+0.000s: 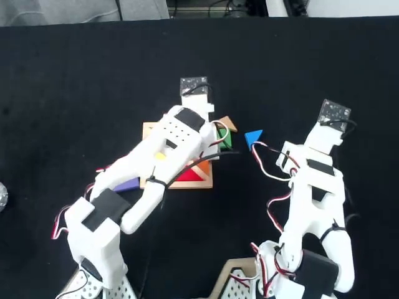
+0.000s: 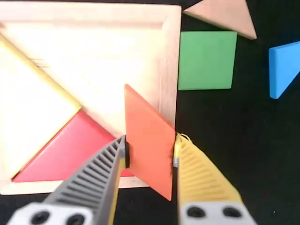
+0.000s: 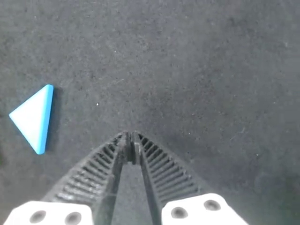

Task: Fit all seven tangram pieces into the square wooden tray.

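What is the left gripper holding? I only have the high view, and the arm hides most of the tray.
Observer: The left gripper is shut on the orange piece, which it holds over the tray's rim.
Operator: Which pieces lie in the tray?
Observer: A yellow piece and a red piece lie flat inside, edge to edge. The rest of the floor is bare wood.
Operator: And the right gripper?
Observer: The right gripper is shut and holds nothing. The blue triangle lies off to its side.
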{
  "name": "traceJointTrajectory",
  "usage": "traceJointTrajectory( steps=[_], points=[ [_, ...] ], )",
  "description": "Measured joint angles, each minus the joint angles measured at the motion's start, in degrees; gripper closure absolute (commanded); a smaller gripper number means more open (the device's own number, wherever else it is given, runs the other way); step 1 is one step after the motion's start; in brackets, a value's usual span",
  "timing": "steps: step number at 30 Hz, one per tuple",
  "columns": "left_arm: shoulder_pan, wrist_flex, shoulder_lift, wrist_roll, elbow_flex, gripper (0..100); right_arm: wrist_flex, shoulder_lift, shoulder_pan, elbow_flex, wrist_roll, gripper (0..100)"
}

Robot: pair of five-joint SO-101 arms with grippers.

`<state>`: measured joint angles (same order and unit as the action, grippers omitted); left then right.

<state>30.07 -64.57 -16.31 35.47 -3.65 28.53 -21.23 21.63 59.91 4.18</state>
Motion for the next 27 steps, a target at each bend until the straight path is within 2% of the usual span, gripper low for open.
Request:
traceJointTrajectory(
  steps=[21, 27],
  points=[
    [-1.05, 1.67, -0.44, 0.0, -3.25, 89, 0.0, 0.0, 0.09, 0.0, 0.0, 98.6],
    [-1.05, 2.64, -0.44, 0.0, -4.13, 78, 0.0, 0.0, 0.09, 0.0, 0.0, 98.6]
  ],
)
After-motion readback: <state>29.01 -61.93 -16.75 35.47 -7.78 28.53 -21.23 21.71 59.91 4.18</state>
